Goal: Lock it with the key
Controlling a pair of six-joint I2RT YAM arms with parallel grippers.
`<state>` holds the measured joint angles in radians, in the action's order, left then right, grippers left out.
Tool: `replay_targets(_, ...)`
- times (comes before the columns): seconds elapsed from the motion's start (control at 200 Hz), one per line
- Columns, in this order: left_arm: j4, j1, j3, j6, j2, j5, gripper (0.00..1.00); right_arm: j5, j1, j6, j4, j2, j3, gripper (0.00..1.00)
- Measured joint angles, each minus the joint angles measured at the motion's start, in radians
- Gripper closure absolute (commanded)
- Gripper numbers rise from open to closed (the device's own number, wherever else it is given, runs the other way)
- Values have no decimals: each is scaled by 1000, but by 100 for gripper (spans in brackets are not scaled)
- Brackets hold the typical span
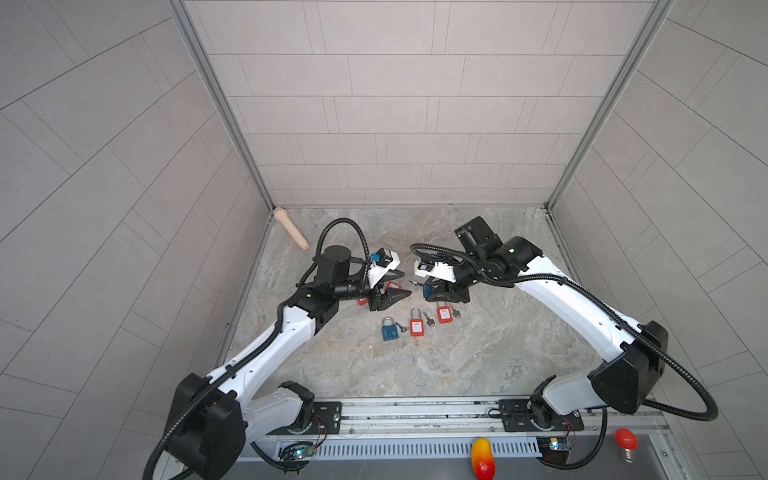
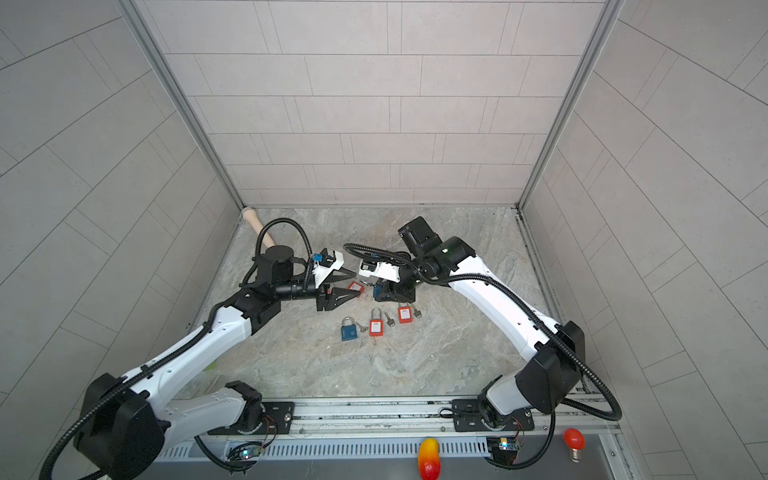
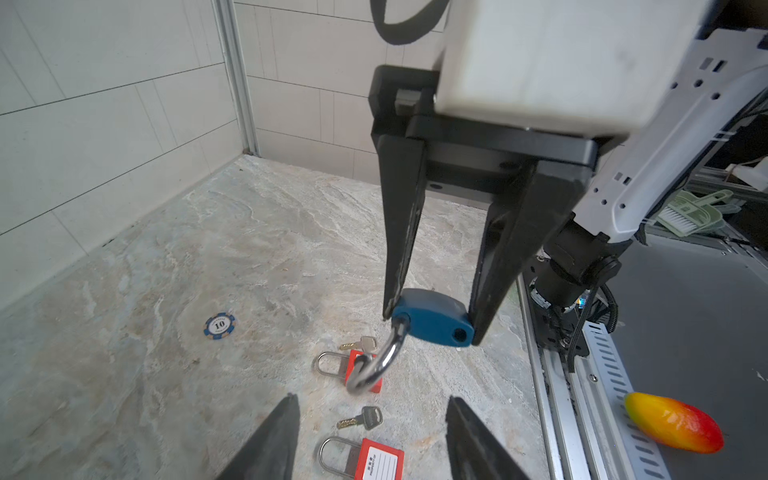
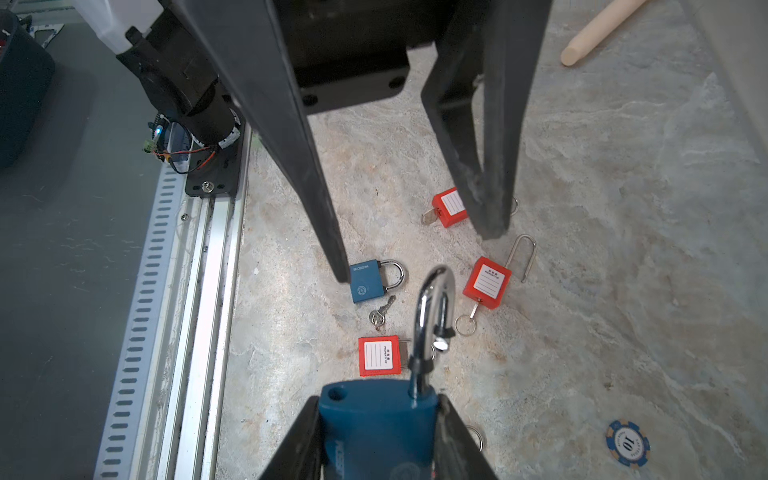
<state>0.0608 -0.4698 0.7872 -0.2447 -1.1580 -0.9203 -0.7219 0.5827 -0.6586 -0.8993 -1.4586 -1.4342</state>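
Note:
My right gripper [image 4: 378, 401] is shut on the body of a blue padlock [image 4: 378, 424], lifted off the table. Its chrome shackle [image 4: 432, 324] is swung open and points toward my left gripper [image 3: 372, 440]. In the left wrist view the same padlock [image 3: 432, 318] sits between the right gripper's black fingers [image 3: 401, 232]. My left gripper is open, with nothing between its fingers, and faces the padlock at a short gap in both top views [image 1: 405, 284] [image 2: 353, 286]. Loose keys [image 3: 361, 417] [image 3: 359, 344] lie on the table below. I cannot see a key in the held padlock.
On the marble table lie another blue padlock [image 4: 368, 280] with a key [image 4: 380, 313], four red padlocks [image 4: 379, 355] [image 4: 486, 282] [image 4: 451, 205], and a poker chip [image 4: 627, 442]. A wooden peg [image 1: 291, 228] lies in the far left corner. A toy mango [image 1: 483, 457] sits on the front rail.

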Motion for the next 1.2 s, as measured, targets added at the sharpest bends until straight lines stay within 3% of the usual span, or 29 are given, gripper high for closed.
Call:
replay_targets(0.58, -41, -52, 58, -64, -54, 5, 72, -16, 8, -31, -42, 0, -6, 79)
replay_targets(0.821, -79, -68, 79, -84, -72, -21, 100, -18, 7, -45, -48, 0, -20, 77)
replay_targets(0.891, -94, -68, 89, -86, -76, -33, 100, -15, 9, -51, -48, 0, -21, 71)
replay_targets(1.041, -79, -70, 93, -56, -82, -51, 100, 5, 10, -55, -40, 14, -20, 45)
replay_targets(1.201, 71, -81, 63, 59, -80, -74, 100, 66, 9, -49, -3, 81, -12, 33)
